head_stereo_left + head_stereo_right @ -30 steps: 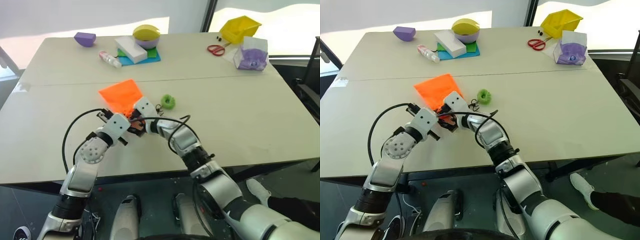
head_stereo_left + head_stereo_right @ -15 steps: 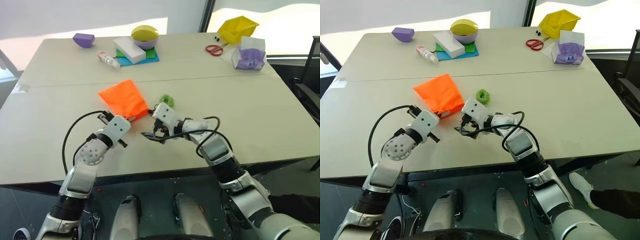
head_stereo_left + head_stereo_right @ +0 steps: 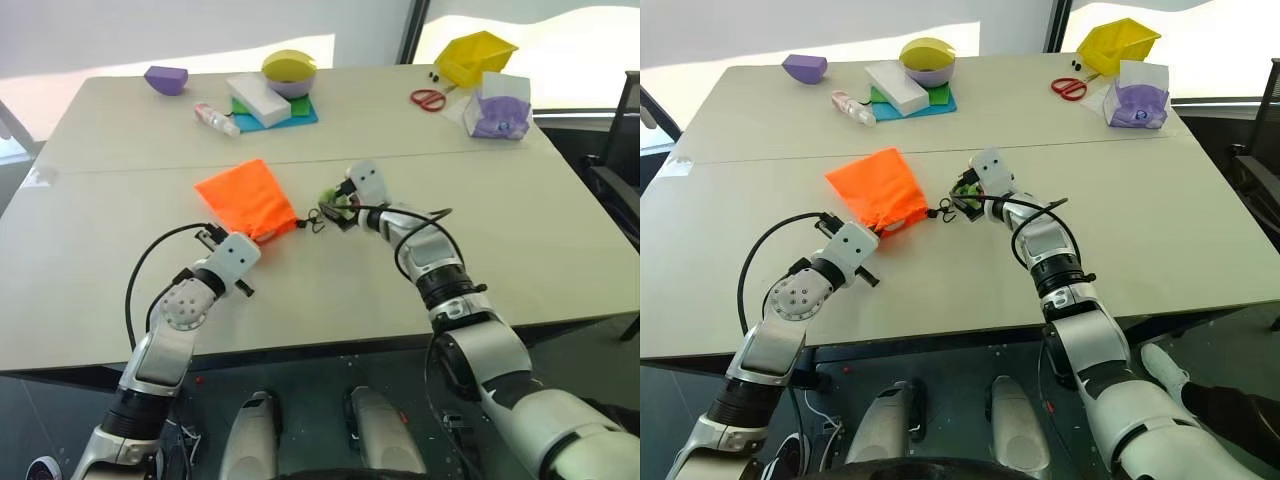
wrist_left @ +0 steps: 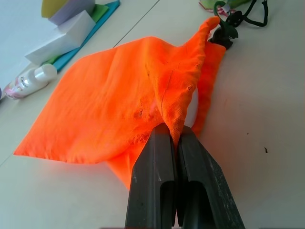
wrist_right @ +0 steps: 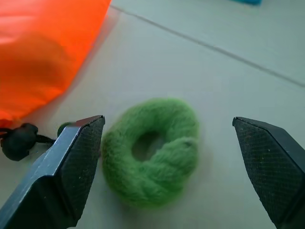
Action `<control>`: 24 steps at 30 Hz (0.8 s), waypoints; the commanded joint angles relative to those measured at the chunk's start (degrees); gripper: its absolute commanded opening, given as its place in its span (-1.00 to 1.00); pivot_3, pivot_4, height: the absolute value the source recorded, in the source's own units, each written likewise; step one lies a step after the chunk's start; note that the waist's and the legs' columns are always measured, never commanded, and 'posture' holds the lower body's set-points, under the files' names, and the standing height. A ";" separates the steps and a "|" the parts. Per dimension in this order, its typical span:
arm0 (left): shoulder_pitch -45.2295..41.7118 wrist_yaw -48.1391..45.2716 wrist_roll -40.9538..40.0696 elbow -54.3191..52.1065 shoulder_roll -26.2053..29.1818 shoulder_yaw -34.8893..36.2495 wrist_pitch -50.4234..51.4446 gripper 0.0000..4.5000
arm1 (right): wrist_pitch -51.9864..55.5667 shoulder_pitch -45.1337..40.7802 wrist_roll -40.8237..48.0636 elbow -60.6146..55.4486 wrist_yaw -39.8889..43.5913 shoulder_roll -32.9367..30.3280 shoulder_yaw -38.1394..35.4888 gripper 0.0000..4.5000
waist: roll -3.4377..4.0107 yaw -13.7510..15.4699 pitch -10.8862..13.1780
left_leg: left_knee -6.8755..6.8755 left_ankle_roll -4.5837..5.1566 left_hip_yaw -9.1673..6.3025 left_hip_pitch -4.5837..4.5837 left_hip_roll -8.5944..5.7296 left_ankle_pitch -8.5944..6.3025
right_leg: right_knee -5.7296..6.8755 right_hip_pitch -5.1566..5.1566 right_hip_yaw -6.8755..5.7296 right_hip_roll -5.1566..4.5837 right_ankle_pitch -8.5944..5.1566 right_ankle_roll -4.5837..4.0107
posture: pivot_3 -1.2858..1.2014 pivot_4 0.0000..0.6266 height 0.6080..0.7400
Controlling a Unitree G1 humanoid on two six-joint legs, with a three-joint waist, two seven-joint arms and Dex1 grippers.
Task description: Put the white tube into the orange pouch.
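Note:
The orange pouch [image 3: 245, 198] lies flat on the table's middle, its mouth toward me. My left gripper [image 3: 260, 238] is shut on the fabric edge of that mouth, and the left wrist view shows its fingers [image 4: 162, 157] pinching an orange fold [image 4: 143, 95]. The white tube is hidden. A dark cord [image 3: 312, 220] runs from the mouth to the fuzzy green ring [image 5: 152, 148]. My right gripper [image 3: 338, 207] hangs open just over that ring, a finger on each side, holding nothing.
Along the far edge stand a purple bowl [image 3: 169, 78], a clear bottle with pink ends [image 3: 218, 118], a white block [image 3: 262, 98] on blue and green pads, a yellow-purple bowl [image 3: 291, 70], red scissors [image 3: 431, 98], a yellow bin [image 3: 481, 55] and a purple-and-white tissue pack.
My right gripper has pulled away from the pouch mouth and swung right and farther out to the green ring. The left gripper has kept its pinch on the pouch.

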 commanded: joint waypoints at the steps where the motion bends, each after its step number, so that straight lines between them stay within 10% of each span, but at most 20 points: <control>1: 0.13 0.29 0.18 -1.90 0.01 0.03 -0.53 -1.00 | -0.45 -2.99 1.17 2.90 -0.24 0.66 -1.63 0.99 | 0.00 0.00 0.00 | 0.01 0.00 0.00 0.00 0.00 0.00 | 0.00 0.00 0.00 0.00 0.00 0.01 | 0.03 -0.52 1.00; 8: 0.44 0.43 0.34 -2.35 -0.11 -0.07 -0.39 -1.00 | -0.78 -3.76 2.10 5.16 0.71 0.77 -2.81 0.66 | 0.00 0.01 0.00 | 0.05 0.00 0.00 0.01 0.00 0.00 | 0.00 0.04 0.01 -0.01 0.02 0.02 | 0.03 -0.52 1.00; 15: 0.71 0.11 -0.26 -2.27 -0.04 0.32 -0.48 -1.00 | 0.72 0.32 4.24 -3.04 4.09 -0.59 -3.46 -0.91 | 0.00 0.07 0.00 | 0.05 0.00 0.00 0.00 0.00 0.00 | 0.00 0.04 0.01 -0.01 0.02 0.03 | 0.03 -0.52 1.00; 24: 2.12 -3.85 -7.35 -3.24 -0.73 2.56 1.38 -1.00 | 14.20 14.00 8.85 -29.90 7.20 -3.31 -2.53 -0.98 | 0.00 0.08 0.00 | 0.02 0.00 -0.03 -0.01 0.00 0.00 | 0.00 0.03 0.00 -0.01 0.01 0.05 | 0.03 -0.52 1.00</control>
